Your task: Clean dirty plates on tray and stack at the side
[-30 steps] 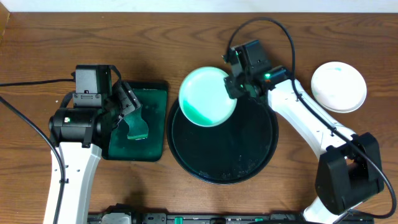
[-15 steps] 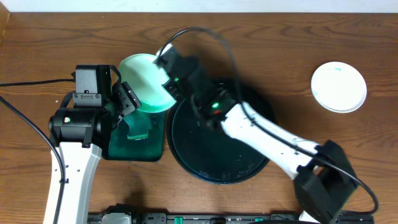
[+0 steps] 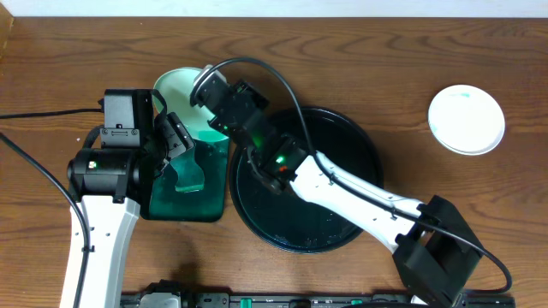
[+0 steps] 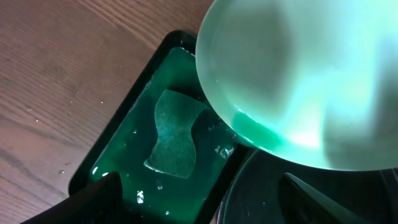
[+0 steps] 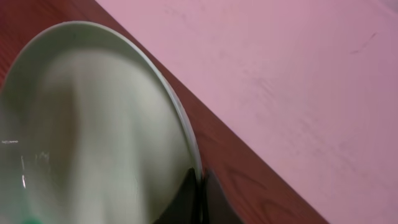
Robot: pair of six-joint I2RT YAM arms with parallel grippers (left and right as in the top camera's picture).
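My right gripper (image 3: pixel 208 113) is shut on the rim of a white plate (image 3: pixel 178 94) with green liquid on it, holding it tilted over the far end of the green wash basin (image 3: pixel 214 192). The plate fills the left half of the right wrist view (image 5: pixel 93 124), fingers pinching its edge (image 5: pixel 200 186), and the top of the left wrist view (image 4: pixel 305 74). A green sponge (image 4: pixel 177 134) lies in the basin liquid. My left gripper (image 4: pixel 199 199) is open and empty above the basin. The round black tray (image 3: pixel 342 214) lies centre.
A clean white plate (image 3: pixel 466 119) sits at the far right on the wooden table. The basin sits left of the tray, touching it. My right arm stretches across the tray from lower right.
My right arm has swung the plate from above the tray's far-left rim leftward to over the basin, next to my left gripper. The left arm has stayed put.
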